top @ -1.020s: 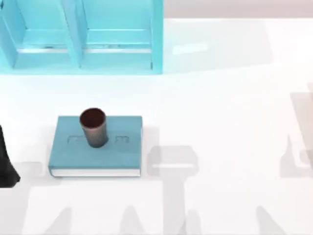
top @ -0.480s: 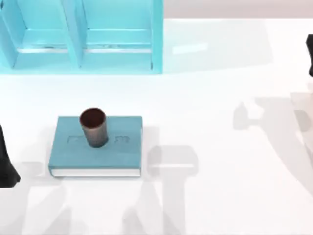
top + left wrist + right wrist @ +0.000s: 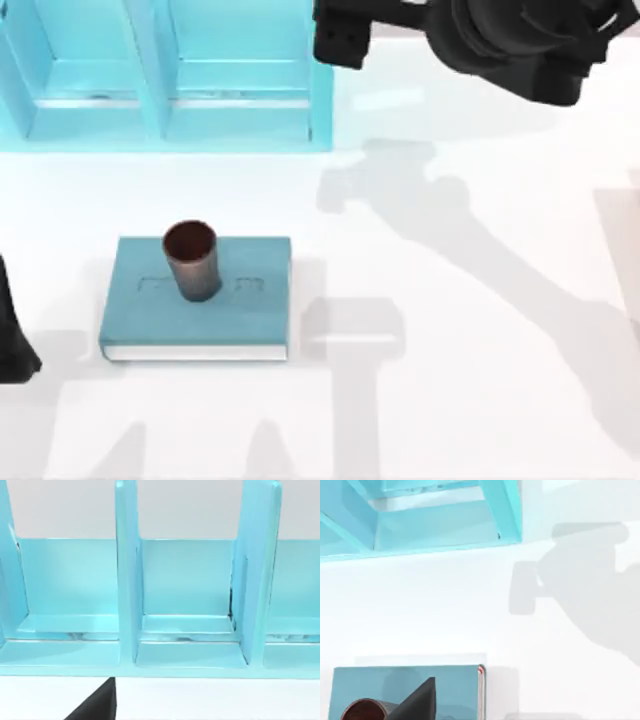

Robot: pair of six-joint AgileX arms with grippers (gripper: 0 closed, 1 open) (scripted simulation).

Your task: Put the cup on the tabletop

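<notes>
Upright, cup (image 3: 190, 260) on book (image 3: 200, 315), far from right jaws (image 3: 338, 38).

Top view: looking down from above the table, taking in the white tabletop (image 3: 470, 400), the light-blue shelf unit (image 3: 170, 75) at the far left edge, and the teal book (image 3: 195, 310) carrying the cup (image 3: 190, 258).
Left wrist view: facing the shelf unit (image 3: 190, 605) head-on from close by, level with its compartments, with a strip of tabletop (image 3: 215, 700) showing below.
Right wrist view: looking down at a slant from higher and farther off, catching the shelf's corner (image 3: 420, 525), the book (image 3: 380, 692) and the cup's rim (image 3: 365, 711).
Shared: all three are showing the shelf and tabletop; top and right wrist are both showing book and cup.
</notes>
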